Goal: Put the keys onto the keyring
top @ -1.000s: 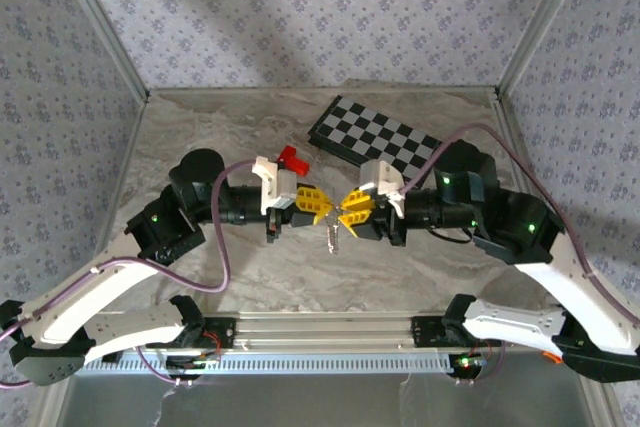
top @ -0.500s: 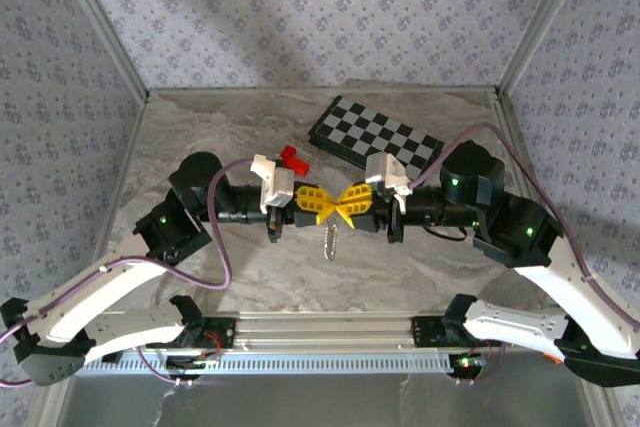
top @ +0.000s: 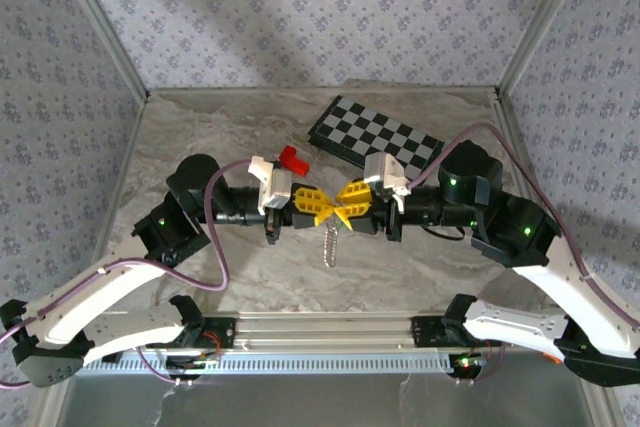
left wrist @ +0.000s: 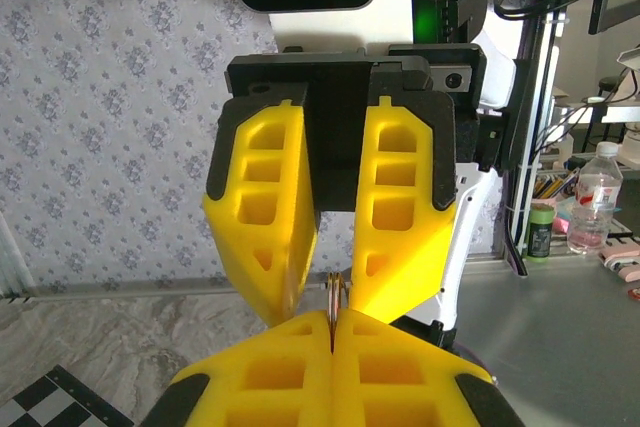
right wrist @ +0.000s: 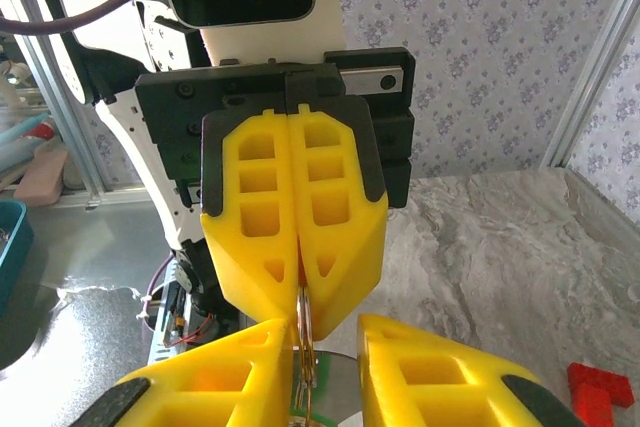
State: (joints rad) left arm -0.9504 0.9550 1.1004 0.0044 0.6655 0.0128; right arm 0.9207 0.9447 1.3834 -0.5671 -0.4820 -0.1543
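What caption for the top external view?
Left claw and right claw meet tip to tip above the table, keyring dangling below them.

Arms are reaching in from 9 and 3 o'clock, tips meeting: left pincer pinching closed, right pincer gaping.

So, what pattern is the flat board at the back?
The flat board: black-and-grey checks; top external view.

One camera sits high behind me and looks down on the desk. A camera on each wrist looks forward from very close. All three see where my left hand and right hand meet.
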